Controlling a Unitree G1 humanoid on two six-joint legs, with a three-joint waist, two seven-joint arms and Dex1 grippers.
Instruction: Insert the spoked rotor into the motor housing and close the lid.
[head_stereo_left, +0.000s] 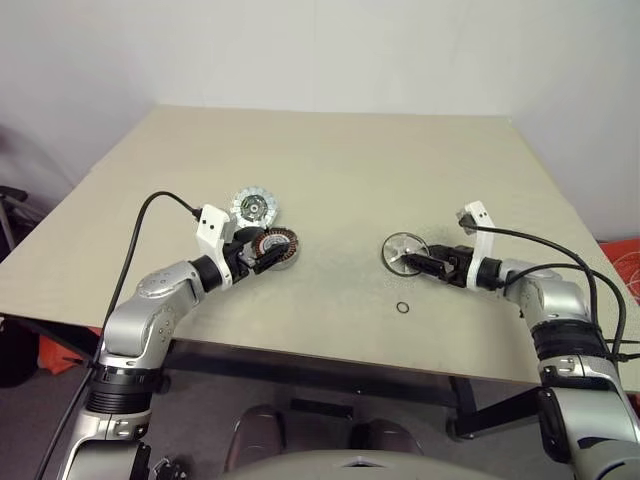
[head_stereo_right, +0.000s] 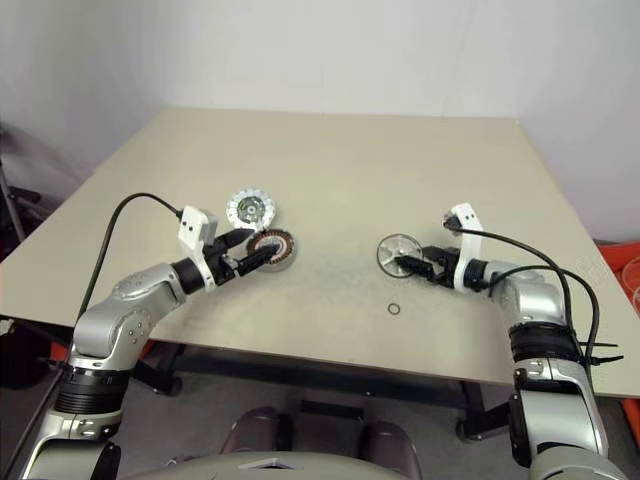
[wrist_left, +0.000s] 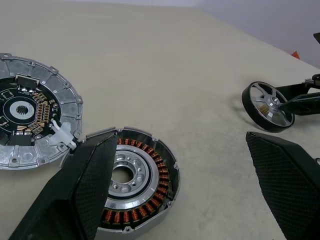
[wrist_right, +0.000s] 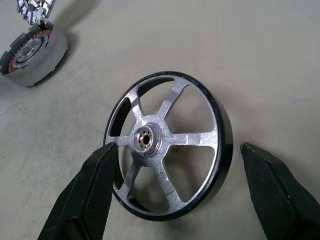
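Nearest the viewer, the small black ring (head_stereo_left: 402, 308) lies loose on the table (head_stereo_left: 350, 170), while the right gripper (head_stereo_left: 418, 264), fingers wide and empty, straddles the spoked rotor (head_stereo_left: 405, 251), evidently to grasp it, and the left gripper (head_stereo_left: 272, 253), equally wide, brackets the motor housing (head_stereo_left: 278, 247) beside the lid (head_stereo_left: 254, 206), presumably to steady it.

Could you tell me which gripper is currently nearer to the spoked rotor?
The right. The right gripper is open with its fingers on either side of the spoked rotor, while the left gripper is across the table at the motor housing.
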